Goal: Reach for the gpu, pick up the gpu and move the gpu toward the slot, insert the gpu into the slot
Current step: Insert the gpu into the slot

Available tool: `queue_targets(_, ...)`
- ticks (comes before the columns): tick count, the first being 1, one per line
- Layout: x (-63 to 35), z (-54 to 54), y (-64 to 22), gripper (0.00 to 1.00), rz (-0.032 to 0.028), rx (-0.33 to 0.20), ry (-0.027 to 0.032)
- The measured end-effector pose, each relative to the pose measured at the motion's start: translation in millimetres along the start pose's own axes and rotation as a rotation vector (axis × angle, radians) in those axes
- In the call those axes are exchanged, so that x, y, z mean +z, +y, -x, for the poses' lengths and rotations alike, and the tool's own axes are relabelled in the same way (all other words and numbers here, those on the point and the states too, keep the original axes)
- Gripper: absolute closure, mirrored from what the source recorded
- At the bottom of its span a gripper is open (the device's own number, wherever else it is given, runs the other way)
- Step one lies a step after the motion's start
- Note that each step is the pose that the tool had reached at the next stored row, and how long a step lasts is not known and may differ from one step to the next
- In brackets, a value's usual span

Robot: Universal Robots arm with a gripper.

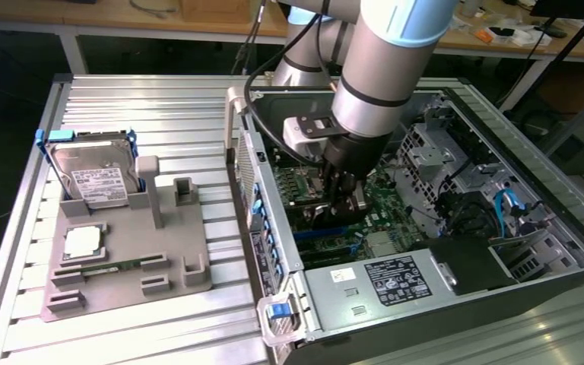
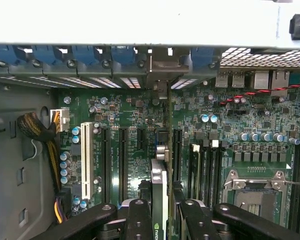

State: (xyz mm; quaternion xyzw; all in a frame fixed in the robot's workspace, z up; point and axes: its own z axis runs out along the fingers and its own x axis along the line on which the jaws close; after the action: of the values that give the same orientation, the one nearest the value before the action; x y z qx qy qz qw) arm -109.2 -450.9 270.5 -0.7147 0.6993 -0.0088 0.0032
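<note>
1. The gripper [image 2: 166,205] grips the gpu [image 2: 158,192] edge-on between its fingers.
2. The gpu stands upright over the motherboard [image 2: 130,115], by the blue slot [image 1: 321,233]; I cannot tell whether it is seated.
3. Both sit inside the case [image 1: 261,190]; a hard drive [image 1: 94,179] lies well apart, at the exterior view's left.

I think this is a robotics lab or a workshop: the robot arm [image 1: 383,68] I steer works over a ribbed aluminium table [image 1: 140,103], an open computer case [image 1: 495,315] lies on it beside a grey fixture [image 1: 170,251], and wooden benches [image 1: 99,19] stand behind.
</note>
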Motion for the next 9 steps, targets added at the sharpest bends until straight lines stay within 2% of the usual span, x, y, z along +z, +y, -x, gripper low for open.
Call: queue_targets(9,0.9,-1.5,-1.1,0.73,0.0031,0.0,-0.0058)
